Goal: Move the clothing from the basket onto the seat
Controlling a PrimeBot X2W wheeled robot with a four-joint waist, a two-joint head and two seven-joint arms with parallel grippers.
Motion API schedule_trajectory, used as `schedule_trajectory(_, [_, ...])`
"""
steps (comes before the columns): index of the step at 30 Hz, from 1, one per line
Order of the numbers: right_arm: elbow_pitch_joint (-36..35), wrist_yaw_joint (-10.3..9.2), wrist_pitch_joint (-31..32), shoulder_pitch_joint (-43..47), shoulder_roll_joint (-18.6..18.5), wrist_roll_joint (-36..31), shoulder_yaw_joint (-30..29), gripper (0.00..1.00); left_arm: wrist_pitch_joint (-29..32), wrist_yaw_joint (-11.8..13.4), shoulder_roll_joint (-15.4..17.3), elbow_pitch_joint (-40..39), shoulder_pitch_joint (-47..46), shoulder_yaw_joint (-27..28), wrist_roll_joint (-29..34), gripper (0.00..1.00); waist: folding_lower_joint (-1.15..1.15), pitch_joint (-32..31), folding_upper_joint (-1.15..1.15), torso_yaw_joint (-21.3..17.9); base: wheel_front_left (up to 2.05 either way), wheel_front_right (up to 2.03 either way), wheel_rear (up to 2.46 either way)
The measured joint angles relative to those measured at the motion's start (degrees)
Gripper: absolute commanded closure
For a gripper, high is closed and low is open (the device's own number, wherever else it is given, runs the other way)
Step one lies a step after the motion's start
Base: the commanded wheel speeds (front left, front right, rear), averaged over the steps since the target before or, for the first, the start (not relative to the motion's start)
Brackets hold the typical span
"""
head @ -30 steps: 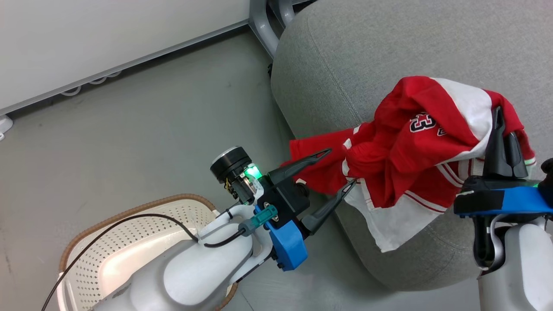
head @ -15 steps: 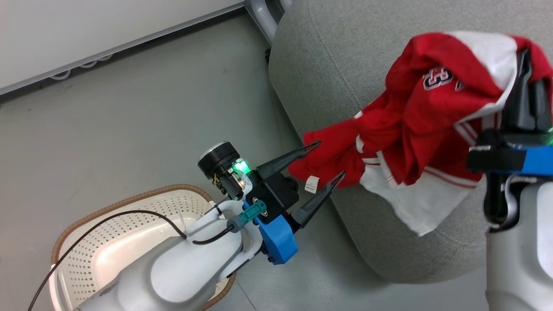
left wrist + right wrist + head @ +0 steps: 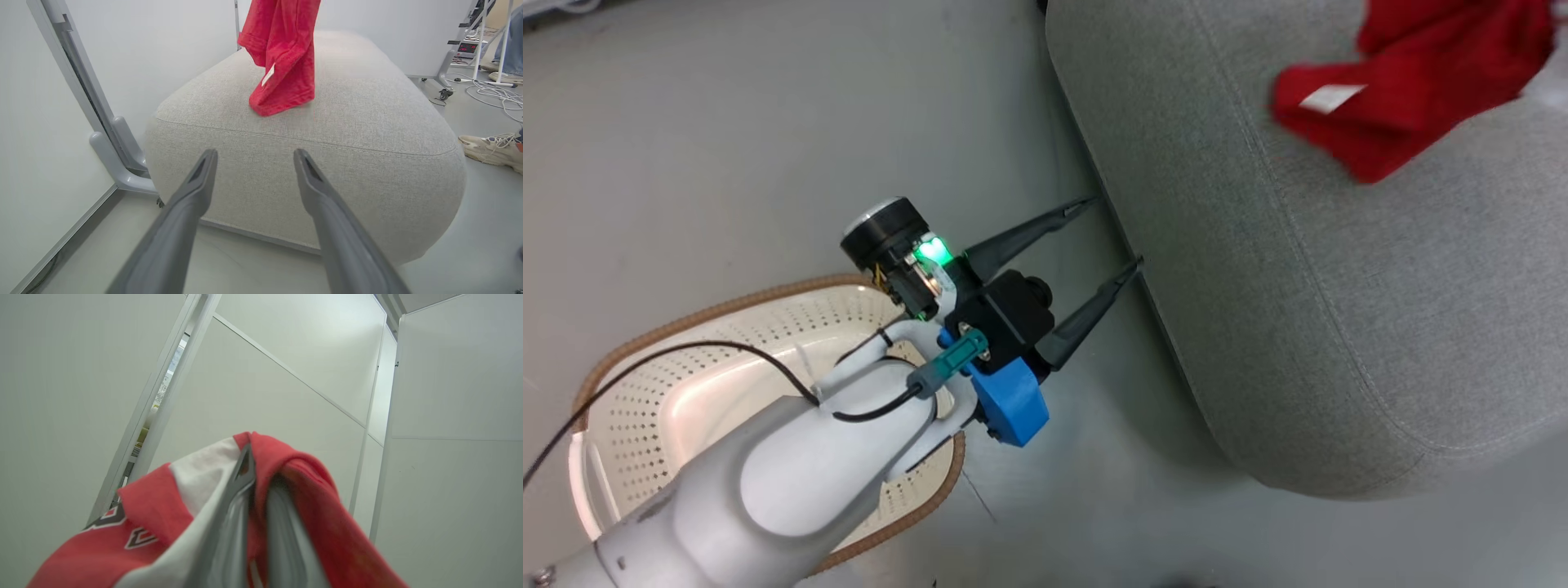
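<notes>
Head camera has swung since a second ago, so the whole scene sits differently. Real change: the clothing (image 3: 1413,90) then trailed down the side of the seat (image 3: 1339,310), its hem between the left gripper (image 3: 1114,232) fingers. Now it is over the seat's top, well apart from that gripper. Right gripper, earlier at the lower right of the head view, is now beyond that frame.

Left gripper: fingers spread wide, empty, tips just beside the seat's lower side edge. Left wrist view has the same, the gripper (image 3: 255,154) facing the seat's (image 3: 310,171) flank.

Right gripper (image 3: 259,473): fingers pressed together, clamped on a fold of the clothing (image 3: 155,510), which drapes over both.

Seat: grey woven upholstery, rounded corners, stitched seam round the top edge.

Basket (image 3: 719,310): cream plastic, walls dotted with small holes, brown braided-look rim; on the smooth grey floor (image 3: 768,122), partly under the left forearm.

Clothing (image 3: 286,53): soft bright red knit, bunched and hanging, white tag (image 3: 267,75) near its lower end; a white panel and part of a printed number show from the right wrist. Lowest fold reaches the seat top; contact unclear.
</notes>
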Motion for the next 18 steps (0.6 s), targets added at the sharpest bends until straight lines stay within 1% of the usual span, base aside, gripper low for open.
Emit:
schedule_trajectory(3, [0.92,0.0,1.29,-3.21,-5.52,0.88,-2.02,1.0,1.24,0.18,1.86,-1.62,-1.5,0.51,0.56,0.0,0.0,3.04,0.0,0.1,0.0,0.0,0.0])
schedule_trajectory(5, [2.89,0.0,1.41,-4.11,-8.39,1.12,-3.91,1.0,1.76,0.23,2.97,-2.79,-2.4,0.85,0.85,0.0,0.0,5.05,0.0,0.1,0.0,0.0,0.0])
schedule_trajectory(6, [3.91,0.0,1.31,-4.36,-9.61,1.37,-4.81,1.0,2.15,0.23,3.38,-3.34,-2.82,0.97,1.07,0.0,0.0,6.04,0.0,0.11,0.0,0.0,0.0])
schedule_trajectory(8, [5.83,-0.02,0.84,-4.64,-10.42,2.07,-5.82,1.0,2.63,0.4,4.33,-4.45,-3.4,1.37,1.19,0.0,0.0,7.85,0.0,0.08,0.0,0.0,0.0])
schedule_trajectory(11, [9.37,-0.01,-0.49,-3.7,-10.06,1.8,-5.24,1.0,3.15,0.73,5.56,-5.54,-4.16,1.94,1.26,0.0,0.01,10.23,0.0,-0.06,0.0,0.0,0.0])
schedule_trajectory(14, [14.52,-0.01,-1.68,-1.91,-7.87,0.99,-5.69,1.0,3.54,0.89,6.3,-6.28,-4.65,2.22,1.26,0.0,0.01,12.0,0.0,-0.14,0.0,0.0,0.0])
schedule_trajectory(18, [20.4,-0.01,-3.21,0.65,-4.58,-1.37,-5.92,1.0,3.68,0.89,6.31,-6.88,-5.52,2.21,1.48,0.0,0.0,13.39,0.0,0.48,0.0,0.0,0.0])
